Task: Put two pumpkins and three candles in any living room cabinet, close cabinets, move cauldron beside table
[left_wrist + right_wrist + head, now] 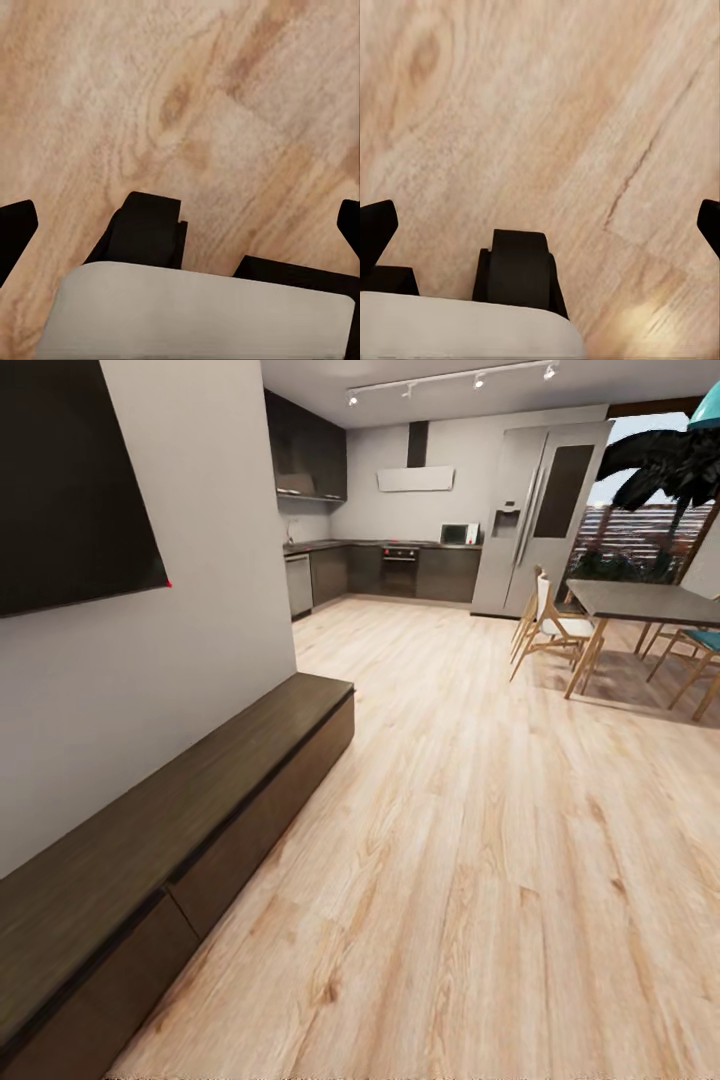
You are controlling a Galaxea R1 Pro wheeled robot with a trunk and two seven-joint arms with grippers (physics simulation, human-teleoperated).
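Observation:
A long, low dark brown cabinet (180, 800) runs along the left wall under a black wall screen, its flat drawer fronts shut. In the left wrist view my left gripper (182, 223) hangs over bare wood floor, its black fingertips (16, 225) spread wide with nothing between them. My right gripper (542, 223) stands the same way above the floor, with its fingertips (376, 225) far apart and empty. The pumpkins, candles, cauldron and table are out of view.
Pale wood floor (470, 840) stretches ahead to a dark kitchen (400, 565) and a grey fridge (535, 510). A dark dining table (650, 600) with wooden chairs (550, 625) stands at the right. Black and white parts of my base (150, 240) lie below the grippers.

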